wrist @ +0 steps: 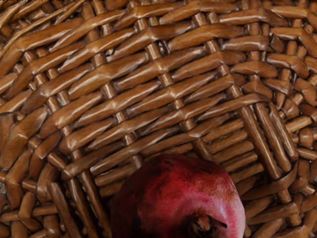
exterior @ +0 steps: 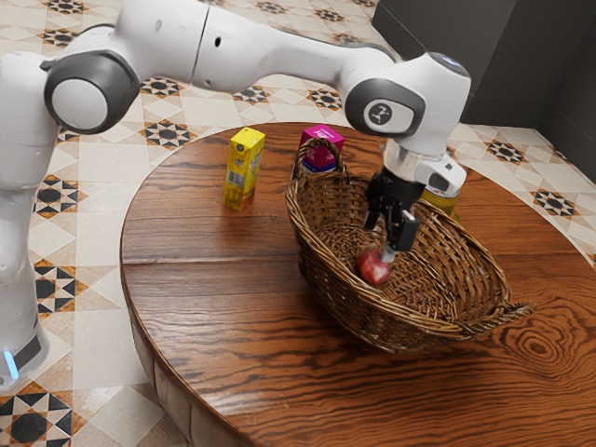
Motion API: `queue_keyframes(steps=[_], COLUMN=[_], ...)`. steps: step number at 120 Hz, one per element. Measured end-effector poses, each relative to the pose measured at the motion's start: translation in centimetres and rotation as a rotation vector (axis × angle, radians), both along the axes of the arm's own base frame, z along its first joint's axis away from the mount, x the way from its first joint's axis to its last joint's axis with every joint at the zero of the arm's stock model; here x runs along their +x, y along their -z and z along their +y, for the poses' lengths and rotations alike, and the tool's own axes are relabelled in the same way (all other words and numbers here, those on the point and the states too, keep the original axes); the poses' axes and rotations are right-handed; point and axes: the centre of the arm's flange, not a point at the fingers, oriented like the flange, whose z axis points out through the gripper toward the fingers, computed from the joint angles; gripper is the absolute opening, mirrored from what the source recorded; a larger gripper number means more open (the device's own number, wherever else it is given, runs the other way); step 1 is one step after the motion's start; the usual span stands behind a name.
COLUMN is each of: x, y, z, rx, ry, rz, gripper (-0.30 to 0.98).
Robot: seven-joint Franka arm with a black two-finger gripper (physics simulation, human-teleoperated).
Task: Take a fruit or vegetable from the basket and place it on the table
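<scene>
Glossy red fruit (wrist: pixel 178 198), shiny brown woven basket (wrist: pixel 143 104), polished dark-grained wooden table (exterior: pixel 214 317)

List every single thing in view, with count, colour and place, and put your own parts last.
Table: one, brown wood, round, under the basket
Basket: one, brown wicker, on the table
Fruit: one, red, pomegranate-like, inside the basket
Carton: one, yellow, upright on the table, toward the exterior view's left
Box: one, magenta, behind the basket's near-arm handle
Unclear item: one, yellowish, behind the basket, partly hidden
Floor: one, pale with dark and orange patterned tiles, around the table
Furniture or wall: dark grey, exact count unclear, beyond the table
Arm: one, white and grey, reaching over the table
Gripper: one, black, at the fruit
</scene>
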Motion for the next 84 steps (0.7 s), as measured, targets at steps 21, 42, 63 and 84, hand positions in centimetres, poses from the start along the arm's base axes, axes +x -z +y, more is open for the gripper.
queue_keyframes(steps=[21,42,63,84], x=[0.4,0.2,0.3,0.7], y=[1.9,3.0,4.0,4.3], z=[0.3,0.0,-0.3,-0.3], rx=[-0.003,-0.003,-0.006,-0.011], ry=[-0.027,-0.040,-0.050,-0.060], rz=[0.020,0.035,0.021,-0.009], gripper=[0.69,0.69,0.69,0.69])
